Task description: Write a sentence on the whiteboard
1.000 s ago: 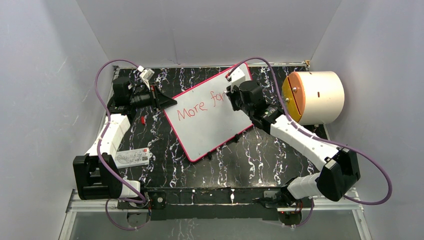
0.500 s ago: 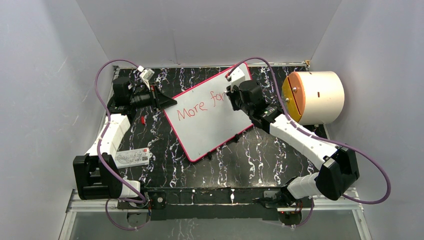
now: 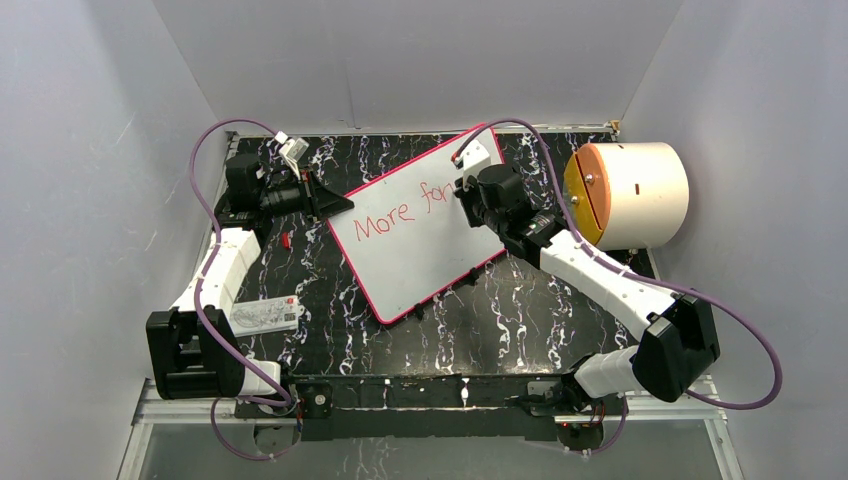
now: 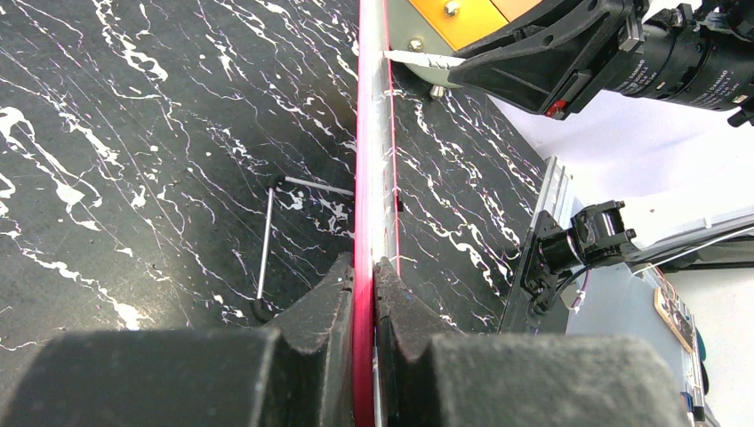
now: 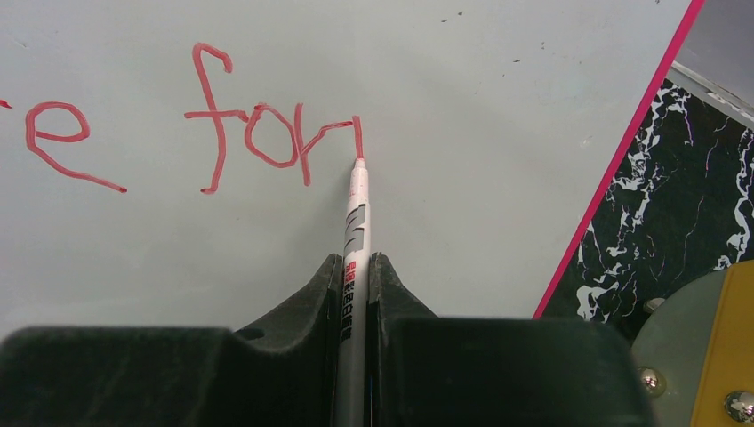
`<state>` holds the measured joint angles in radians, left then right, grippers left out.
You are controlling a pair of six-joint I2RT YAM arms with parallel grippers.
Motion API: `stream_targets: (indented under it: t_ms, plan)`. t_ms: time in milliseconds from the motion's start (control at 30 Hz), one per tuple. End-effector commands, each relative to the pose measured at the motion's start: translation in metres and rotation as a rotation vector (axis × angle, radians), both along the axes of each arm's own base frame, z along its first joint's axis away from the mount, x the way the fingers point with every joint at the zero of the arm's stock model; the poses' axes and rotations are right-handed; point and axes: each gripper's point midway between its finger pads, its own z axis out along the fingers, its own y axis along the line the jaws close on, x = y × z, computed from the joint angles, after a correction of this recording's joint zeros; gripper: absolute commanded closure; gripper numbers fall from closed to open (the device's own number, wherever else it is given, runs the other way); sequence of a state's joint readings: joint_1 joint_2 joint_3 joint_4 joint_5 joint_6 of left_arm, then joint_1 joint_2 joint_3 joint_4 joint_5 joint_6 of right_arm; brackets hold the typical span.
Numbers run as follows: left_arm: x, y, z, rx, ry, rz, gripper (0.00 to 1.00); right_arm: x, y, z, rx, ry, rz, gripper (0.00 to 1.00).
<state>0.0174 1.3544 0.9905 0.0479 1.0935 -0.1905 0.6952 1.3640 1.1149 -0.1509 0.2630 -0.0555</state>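
The whiteboard (image 3: 420, 245) lies slanted on the black marbled table, white with a thin red-pink rim. Red handwriting on it reads "More for" (image 3: 400, 212), with a fresh short stroke after the "r" (image 5: 358, 133). My left gripper (image 3: 335, 203) is shut on the board's left edge; the rim (image 4: 363, 294) runs between its jaws. My right gripper (image 3: 462, 190) is shut on a white marker (image 5: 355, 258), whose red tip (image 5: 359, 162) touches the board at the foot of that stroke.
A cream cylinder with an orange face (image 3: 630, 195) stands at the right, close to my right arm. A small white printed card (image 3: 265, 314) lies by the left arm. A small red cap (image 3: 286, 239) lies left of the board.
My right gripper has shifted slightly down along the board with the marker, adding a stroke after "for". The left arm and the board have not moved.
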Motion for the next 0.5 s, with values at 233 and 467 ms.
stream_targets:
  t_ms: [233,467]
  plan:
    - [-0.013,-0.008,-0.046,0.052,0.149,-0.015,1.0,0.006,-0.004,0.01,0.021,-0.038,-0.036,1.0]
    - [-0.014,-0.008,-0.045,0.05,0.146,-0.019,1.0,0.018,-0.001,0.027,0.05,-0.098,-0.059,1.0]
